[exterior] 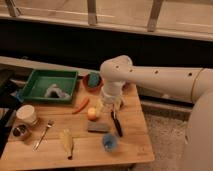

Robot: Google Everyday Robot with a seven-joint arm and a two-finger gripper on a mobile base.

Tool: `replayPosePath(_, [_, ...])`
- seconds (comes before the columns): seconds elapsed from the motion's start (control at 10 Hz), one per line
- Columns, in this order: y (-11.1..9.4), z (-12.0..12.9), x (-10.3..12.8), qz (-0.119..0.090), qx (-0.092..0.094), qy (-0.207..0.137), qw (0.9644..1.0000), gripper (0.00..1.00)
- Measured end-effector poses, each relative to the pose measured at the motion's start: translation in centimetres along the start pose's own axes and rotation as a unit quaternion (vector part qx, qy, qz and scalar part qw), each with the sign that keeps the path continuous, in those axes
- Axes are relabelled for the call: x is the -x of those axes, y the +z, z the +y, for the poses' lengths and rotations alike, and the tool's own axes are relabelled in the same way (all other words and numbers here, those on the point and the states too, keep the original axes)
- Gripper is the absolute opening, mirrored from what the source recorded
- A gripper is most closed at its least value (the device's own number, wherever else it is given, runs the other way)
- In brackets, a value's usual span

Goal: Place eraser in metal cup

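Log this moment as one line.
tool: open, empty, by orange fruit | eraser: flat on table, untouched | metal cup: table's left end

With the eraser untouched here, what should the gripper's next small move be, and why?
Likely ease the gripper down and toward the near edge, over the eraser. It hangs open and empty near the orange fruit, while the eraser lies flat just in front of that fruit. The metal cup stands far off at the table's left end, so grasping comes first.
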Motion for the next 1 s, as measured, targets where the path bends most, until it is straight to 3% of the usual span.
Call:
replayPosePath(0.1, [0.6, 2.5, 0.2, 0.0, -0.002, -0.046, 0.9989, 0.68])
replayPosePath(0.2, [0.6, 3.7, 0.1, -0.005, -0.004, -0.071, 0.9974, 0.68])
replayPosePath(0.7, [0.7, 3.7, 0.1, -0.005, -0.006, -0.077, 0.997, 0.68])
replayPosePath(1.0, [3.5, 5.4, 2.0, 0.015, -0.008, -0.107, 0.9941, 0.68])
